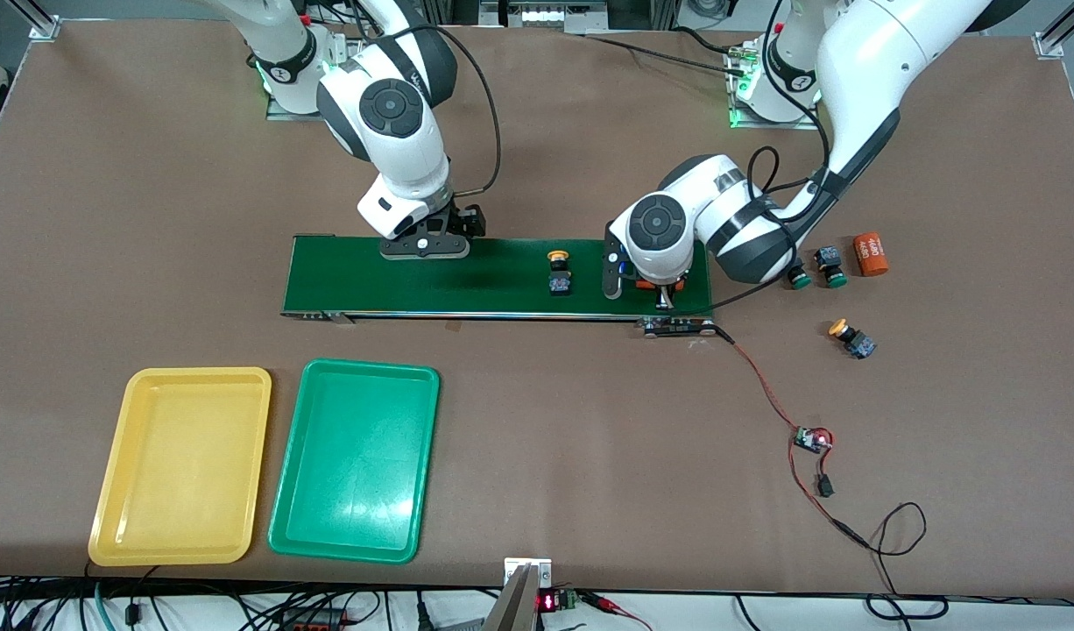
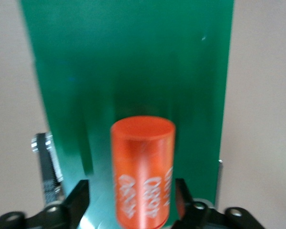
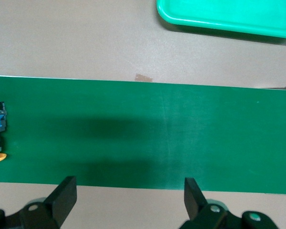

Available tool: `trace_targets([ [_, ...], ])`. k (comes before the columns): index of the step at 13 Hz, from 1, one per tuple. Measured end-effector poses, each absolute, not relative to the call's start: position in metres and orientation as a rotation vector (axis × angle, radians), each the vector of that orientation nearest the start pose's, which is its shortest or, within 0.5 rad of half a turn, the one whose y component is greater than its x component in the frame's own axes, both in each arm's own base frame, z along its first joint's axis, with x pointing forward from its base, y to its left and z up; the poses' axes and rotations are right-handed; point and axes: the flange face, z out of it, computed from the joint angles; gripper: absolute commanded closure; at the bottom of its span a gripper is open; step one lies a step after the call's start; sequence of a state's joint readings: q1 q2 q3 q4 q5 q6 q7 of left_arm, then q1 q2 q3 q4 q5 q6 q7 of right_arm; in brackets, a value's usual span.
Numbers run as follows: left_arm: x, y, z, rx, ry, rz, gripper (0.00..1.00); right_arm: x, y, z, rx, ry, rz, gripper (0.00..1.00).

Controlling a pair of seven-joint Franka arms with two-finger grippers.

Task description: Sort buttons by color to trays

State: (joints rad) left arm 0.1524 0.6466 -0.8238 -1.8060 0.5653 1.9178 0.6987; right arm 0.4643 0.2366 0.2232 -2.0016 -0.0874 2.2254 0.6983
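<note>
Four buttons: one yellow-capped button (image 1: 558,272) lying on conveyor belt (image 1: 502,276), another (image 1: 853,337) plus two green-capped buttons (image 1: 817,269) sitting on table (image 1: 589,421) toward left arm's end.
Trays: yellow tray (image 1: 183,465), green tray (image 1: 356,459) lying side by side, nearer camera than belt.
Left gripper (image 2: 132,210): hanging low over belt, fingers spreading around orange cylinder (image 2: 143,171).
Right gripper (image 3: 128,195): waiting over belt, fingers apart, gripping nothing.

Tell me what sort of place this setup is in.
Likely a robotics lab or test bench: two arms bolted to a brown table, a small dark-green conveyor belt with loose wiring, and metal framing at the table corners.
</note>
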Motion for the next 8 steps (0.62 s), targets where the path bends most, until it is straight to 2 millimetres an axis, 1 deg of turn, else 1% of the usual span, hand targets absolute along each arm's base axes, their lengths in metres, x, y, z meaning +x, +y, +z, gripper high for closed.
trace_targets([
  [2, 0.535, -0.316, 0.276, -2.161, 2.201, 0.416, 0.0, 0.463, 0.372, 0.343, -3.158, -0.058, -0.01, 0.0],
  [4, 0.548, -0.304, 0.303, -2.189, 2.146, 0.437, 0.0, 0.463, 0.372, 0.342, -3.159, -0.059, -0.008, 0.0],
  [5, 0.556, -0.292, 0.315, -2.214, 2.11, 0.458, 0.0, 0.463, 0.372, 0.341, -3.159, -0.061, -0.005, 0.0],
  [6, 0.564, -0.279, 0.332, -2.252, 2.077, 0.479, 0.0, 0.462, 0.374, 0.339, -3.16, -0.065, -0.002, 0.0],
  [8, 0.582, -0.245, 0.376, -2.341, 1.999, 0.504, 0.0, 0.456, 0.385, 0.335, -3.16, -0.069, 0.006, 0.0],
])
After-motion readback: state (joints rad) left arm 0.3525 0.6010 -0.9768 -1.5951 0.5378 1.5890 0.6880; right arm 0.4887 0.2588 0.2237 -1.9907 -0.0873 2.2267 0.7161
